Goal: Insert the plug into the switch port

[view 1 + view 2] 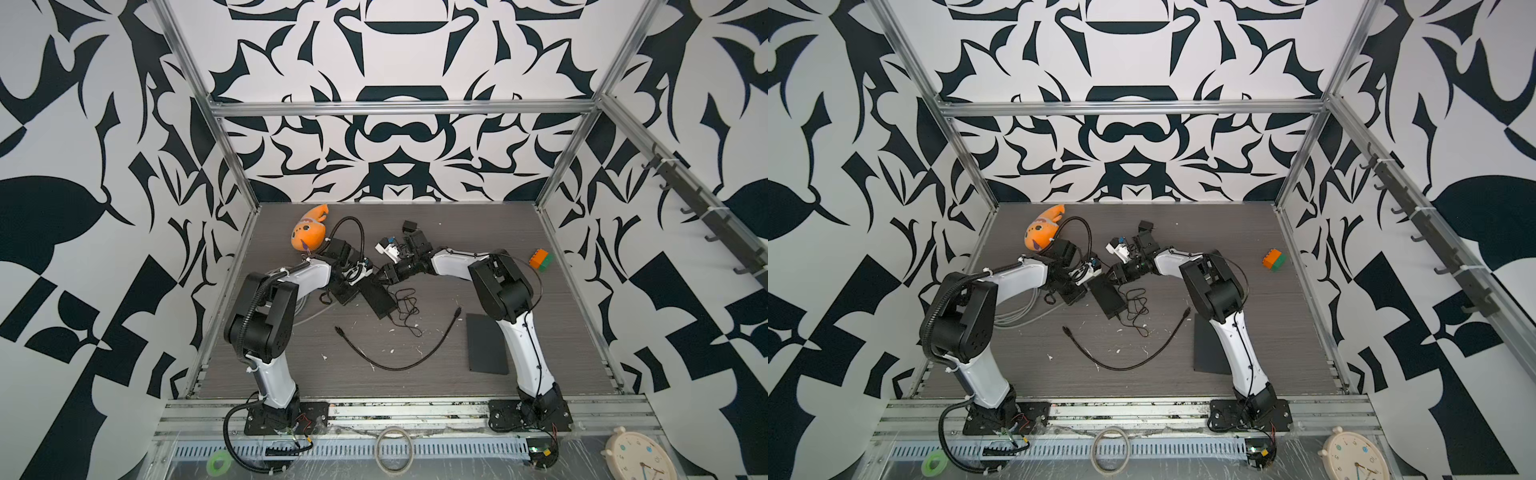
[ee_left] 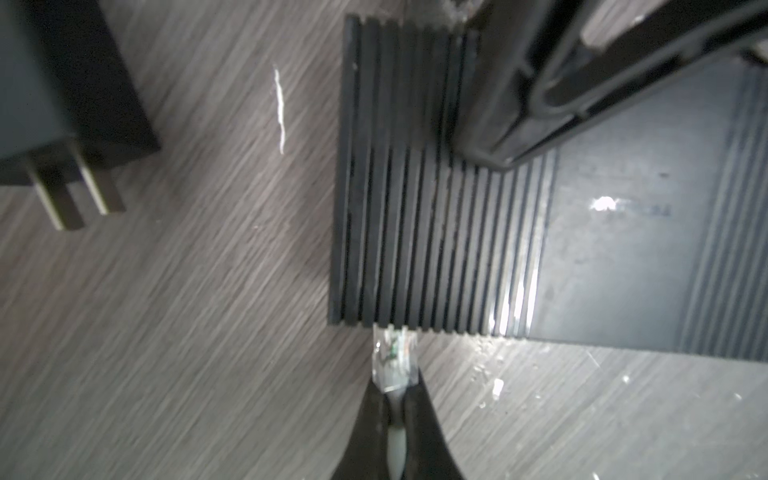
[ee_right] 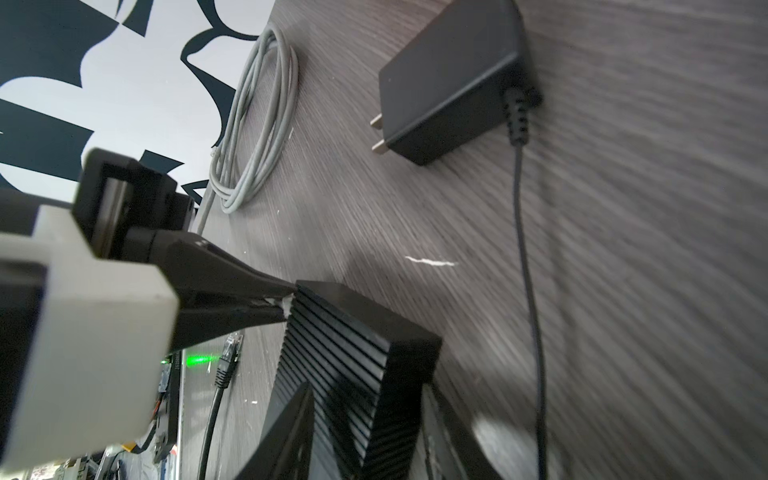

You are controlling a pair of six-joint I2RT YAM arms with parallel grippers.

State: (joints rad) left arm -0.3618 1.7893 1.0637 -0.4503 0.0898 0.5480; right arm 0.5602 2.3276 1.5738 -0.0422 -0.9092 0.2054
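While left jaws pinch the plug (image 2: 395, 357) at the switch (image 2: 415, 232), itself clamped by right jaws, insertion likely needs a straight push.

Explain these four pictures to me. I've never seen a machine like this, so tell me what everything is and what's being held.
Two white-and-black robot arms are mounted at the front of a grey table, each ending in a two-fingered gripper. The two wide pictures come from one overhead camera pair; the two close-ups come from cameras on the arms' wrists. In the left wrist view, the left gripper is shut on a clear plug, whose tip meets the edge of a black ribbed switch. The right gripper clamps that switch, apparently steadying it. Also on the table: a black power adapter, a coiled grey cable, a loose black cable, an orange plush toy, a coloured block and a dark flat pad.
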